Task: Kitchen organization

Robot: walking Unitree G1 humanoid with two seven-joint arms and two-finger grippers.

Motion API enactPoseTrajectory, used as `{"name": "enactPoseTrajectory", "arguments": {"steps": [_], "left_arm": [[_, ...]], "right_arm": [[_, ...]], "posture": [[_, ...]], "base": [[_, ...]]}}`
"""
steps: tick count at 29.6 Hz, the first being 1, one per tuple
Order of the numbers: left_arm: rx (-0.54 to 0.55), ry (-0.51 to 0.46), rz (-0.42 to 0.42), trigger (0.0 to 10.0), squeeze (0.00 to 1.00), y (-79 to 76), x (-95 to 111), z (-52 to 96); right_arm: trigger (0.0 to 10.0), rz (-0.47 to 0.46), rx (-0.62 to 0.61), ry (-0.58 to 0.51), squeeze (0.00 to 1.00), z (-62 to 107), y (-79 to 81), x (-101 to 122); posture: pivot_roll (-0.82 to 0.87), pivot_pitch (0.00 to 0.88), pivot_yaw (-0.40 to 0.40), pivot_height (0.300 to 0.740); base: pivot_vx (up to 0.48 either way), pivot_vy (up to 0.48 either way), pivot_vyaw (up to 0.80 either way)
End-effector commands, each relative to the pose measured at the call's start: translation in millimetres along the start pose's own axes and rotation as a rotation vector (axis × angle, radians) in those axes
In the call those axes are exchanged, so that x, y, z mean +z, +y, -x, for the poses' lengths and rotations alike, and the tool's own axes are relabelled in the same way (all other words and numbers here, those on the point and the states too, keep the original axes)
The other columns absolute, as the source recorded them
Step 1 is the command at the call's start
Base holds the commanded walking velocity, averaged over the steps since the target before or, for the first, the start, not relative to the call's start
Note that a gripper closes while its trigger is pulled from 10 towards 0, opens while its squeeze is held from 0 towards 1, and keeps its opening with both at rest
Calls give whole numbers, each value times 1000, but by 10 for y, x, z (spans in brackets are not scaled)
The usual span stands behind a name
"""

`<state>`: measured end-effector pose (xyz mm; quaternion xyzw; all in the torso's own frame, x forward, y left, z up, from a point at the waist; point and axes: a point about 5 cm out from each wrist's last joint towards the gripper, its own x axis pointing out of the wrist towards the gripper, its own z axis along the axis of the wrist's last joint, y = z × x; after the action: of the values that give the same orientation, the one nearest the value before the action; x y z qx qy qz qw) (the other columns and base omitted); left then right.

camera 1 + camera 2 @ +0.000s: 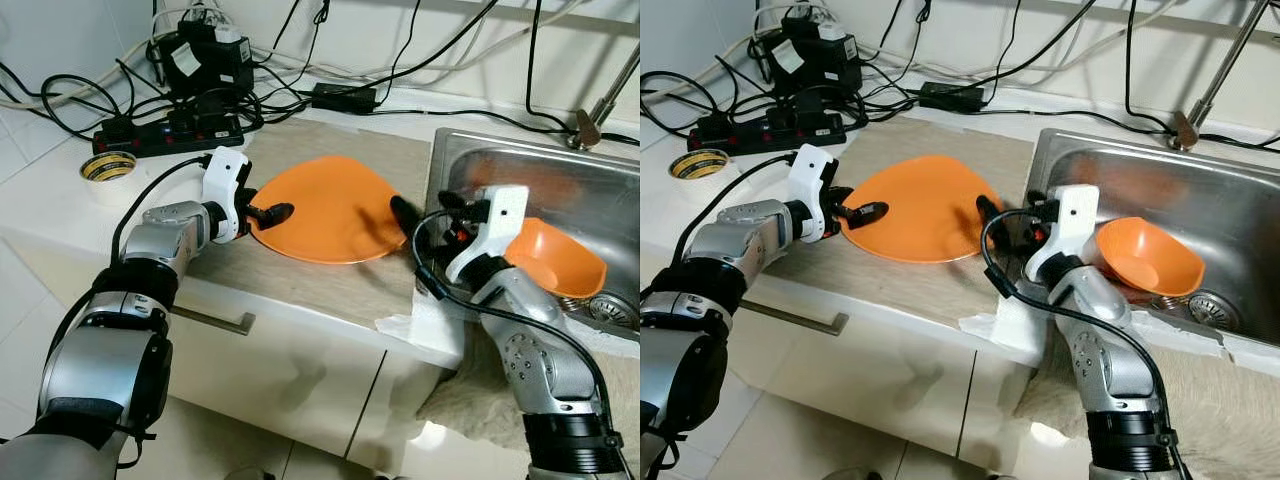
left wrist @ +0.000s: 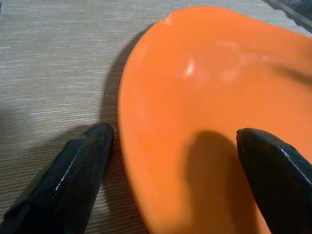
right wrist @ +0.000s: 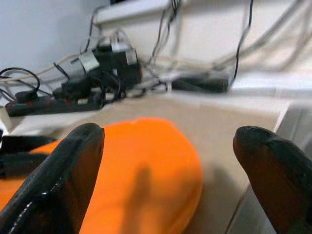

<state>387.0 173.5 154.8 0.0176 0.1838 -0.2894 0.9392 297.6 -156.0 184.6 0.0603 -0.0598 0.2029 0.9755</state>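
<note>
An orange plate [image 1: 325, 210] lies on the wood-grain counter mat [image 1: 300, 275]. My left gripper [image 1: 268, 214] is open at the plate's left rim, with one finger [image 2: 73, 175] on the mat side and the other [image 2: 278, 170] over the plate's face. At the plate's right edge, next to the sink, my right gripper [image 1: 405, 215] is open, its fingertips [image 3: 58, 175] spread wide above the rim. It holds nothing. An orange bowl [image 1: 555, 258] sits in the steel sink [image 1: 600, 180] just behind my right wrist.
A power strip [image 1: 165, 135], adapters and many black cables crowd the counter's back. A tape roll [image 1: 108, 166] lies at the far left. The faucet [image 1: 590, 125] stands behind the sink. White paper [image 1: 410, 325] hangs over the counter's front edge, by the sink.
</note>
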Motion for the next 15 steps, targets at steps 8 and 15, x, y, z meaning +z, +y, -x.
{"name": "enactPoseTrajectory", "arguments": {"steps": [8,15], "left_arm": [[12,58,33,10000,0,3,-162,-4],[23,54,46,10000,0,26,-215,17]], "right_arm": [[10000,80,-40,-32,0,94,-210,183],[10000,87,-57,18,0,183,-249,59]], "posture": [[-43,0,5,740],[-48,0,6,740]], "base": [[0,0,0],[0,0,0]]}}
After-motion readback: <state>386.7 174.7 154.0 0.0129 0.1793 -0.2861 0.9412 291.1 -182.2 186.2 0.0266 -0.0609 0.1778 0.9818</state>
